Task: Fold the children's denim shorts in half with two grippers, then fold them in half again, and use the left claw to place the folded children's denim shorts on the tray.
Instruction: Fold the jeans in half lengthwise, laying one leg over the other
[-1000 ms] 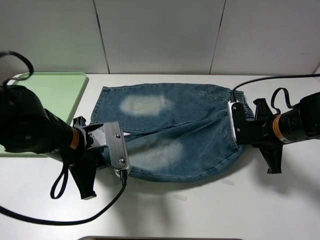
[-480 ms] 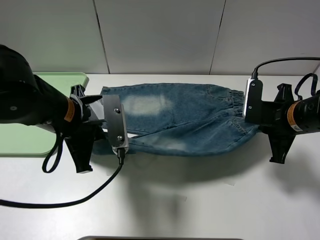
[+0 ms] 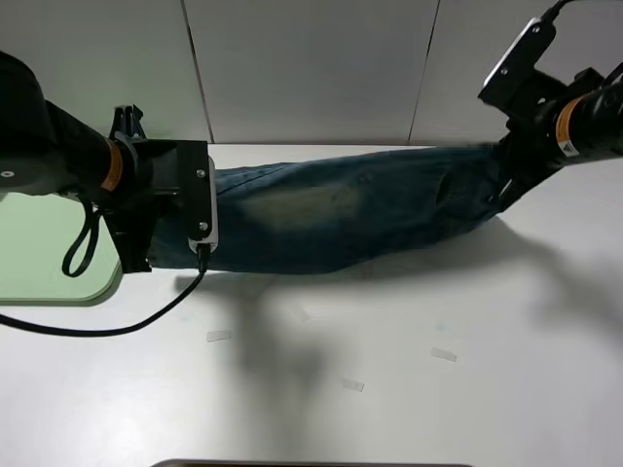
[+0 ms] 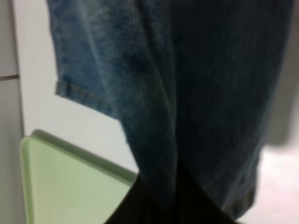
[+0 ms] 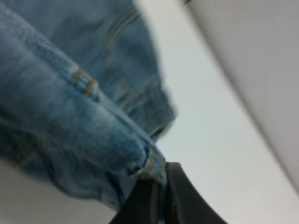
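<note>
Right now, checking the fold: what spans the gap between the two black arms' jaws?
The small blue-green washed denim shorts hang stretched between the left gripper and right gripper, seen in the exterior high view.

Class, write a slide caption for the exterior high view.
The left tool and right tool, both shut on the children's denim shorts, hold them stretched over the table beside the green tray.

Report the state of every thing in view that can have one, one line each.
children's denim shorts, gripped at both ends, stretched between the claws, apparently lifted off the table.
left claw, shut on the shorts' leg-hem end.
right claw, shut on the shorts' opposite end.
tray, lying flat, shorts not on it.
</note>
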`<state>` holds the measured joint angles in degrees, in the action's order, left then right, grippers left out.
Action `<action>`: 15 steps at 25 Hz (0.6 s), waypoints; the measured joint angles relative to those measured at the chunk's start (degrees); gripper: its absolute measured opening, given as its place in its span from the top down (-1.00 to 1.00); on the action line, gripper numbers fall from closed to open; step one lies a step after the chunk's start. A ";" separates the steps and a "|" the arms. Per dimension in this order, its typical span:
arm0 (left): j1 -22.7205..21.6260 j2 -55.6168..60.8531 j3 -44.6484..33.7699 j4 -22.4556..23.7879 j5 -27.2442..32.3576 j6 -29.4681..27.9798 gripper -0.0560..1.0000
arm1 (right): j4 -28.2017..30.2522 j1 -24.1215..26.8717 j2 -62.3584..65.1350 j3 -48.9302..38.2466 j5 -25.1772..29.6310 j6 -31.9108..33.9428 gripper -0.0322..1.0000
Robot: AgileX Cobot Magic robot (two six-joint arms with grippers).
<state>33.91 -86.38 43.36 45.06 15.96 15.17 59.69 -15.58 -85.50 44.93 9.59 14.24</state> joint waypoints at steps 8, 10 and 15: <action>-7.78 -0.43 0.18 0.86 -11.43 -0.04 0.84 | 0.19 0.00 -4.45 3.68 0.71 0.87 0.99; -8.47 -1.87 0.40 0.86 -13.11 -0.04 0.84 | 0.63 0.00 -6.14 3.68 0.97 0.87 0.99; -8.73 -8.72 3.27 0.80 -13.69 -0.11 0.84 | 2.68 0.00 -9.83 4.29 1.84 0.89 0.99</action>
<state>25.18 -95.09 46.63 45.86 2.28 15.07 62.37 -15.58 -95.33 49.22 11.43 15.13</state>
